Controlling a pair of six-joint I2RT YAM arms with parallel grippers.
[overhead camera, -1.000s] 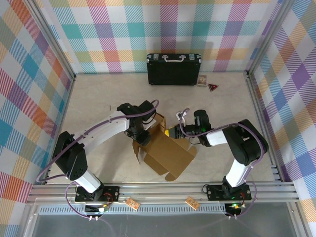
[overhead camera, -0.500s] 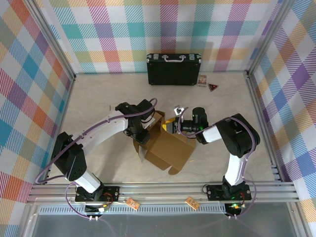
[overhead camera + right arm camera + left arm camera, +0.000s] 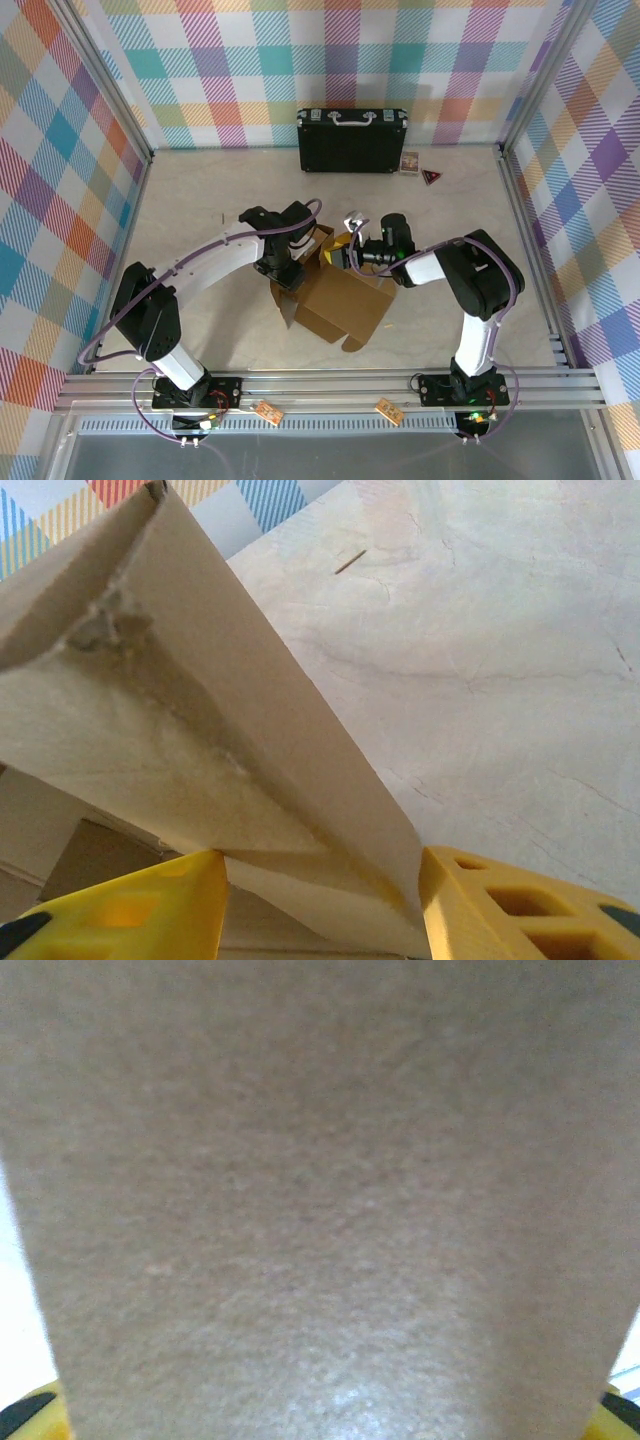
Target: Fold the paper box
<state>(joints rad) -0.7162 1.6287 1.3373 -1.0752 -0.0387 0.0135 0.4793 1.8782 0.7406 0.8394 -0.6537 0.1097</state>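
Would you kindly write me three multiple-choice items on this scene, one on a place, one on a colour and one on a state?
1. Where does the black hard case with a silver handle stand?
A against the far wall; B by the arm bases; C at the left wall.
2. What colour are the fingers of the right tool?
A red; B yellow; C white.
3. How is the brown corrugated cardboard box now?
A a flat sheet; B closed and taped; C partly folded, flaps raised.
Answers: 1 A, the top view shows it at the far wall; 2 B, both are yellow in the right wrist view; 3 C, a flap rises between those fingers.
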